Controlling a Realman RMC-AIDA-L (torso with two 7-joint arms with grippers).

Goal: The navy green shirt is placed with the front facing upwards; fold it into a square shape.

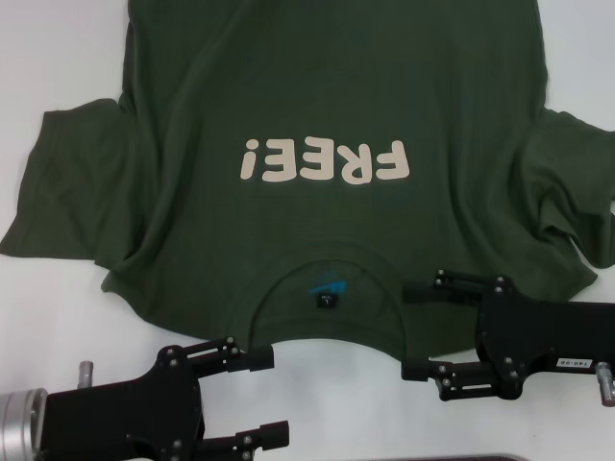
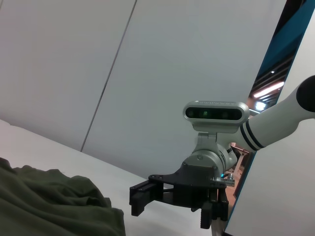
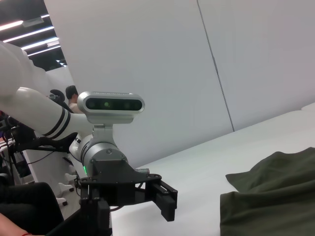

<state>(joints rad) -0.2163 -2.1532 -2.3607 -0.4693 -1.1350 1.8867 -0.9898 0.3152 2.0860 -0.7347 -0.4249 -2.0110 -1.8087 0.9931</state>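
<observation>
The navy green shirt (image 1: 317, 86) lies spread front up on the white table, its collar toward me and its cream "FREE!" lettering (image 1: 325, 160) upside down in the head view. A small black neck tag (image 1: 328, 301) sits inside the collar. My left gripper (image 1: 264, 397) is open, just off the shirt's near edge, left of the collar. My right gripper (image 1: 416, 328) is open too, to the right of the collar, with its farther finger over the shoulder cloth and its nearer one over bare table. Rumpled shirt cloth shows in the left wrist view (image 2: 49, 204) and the right wrist view (image 3: 270, 196).
The white table (image 1: 58, 317) shows bare on both sides of the shirt. Both sleeves are wrinkled, and the hem runs out of the head view's top. A dark edge (image 1: 538, 457) lies at the near right. White walls stand behind the table.
</observation>
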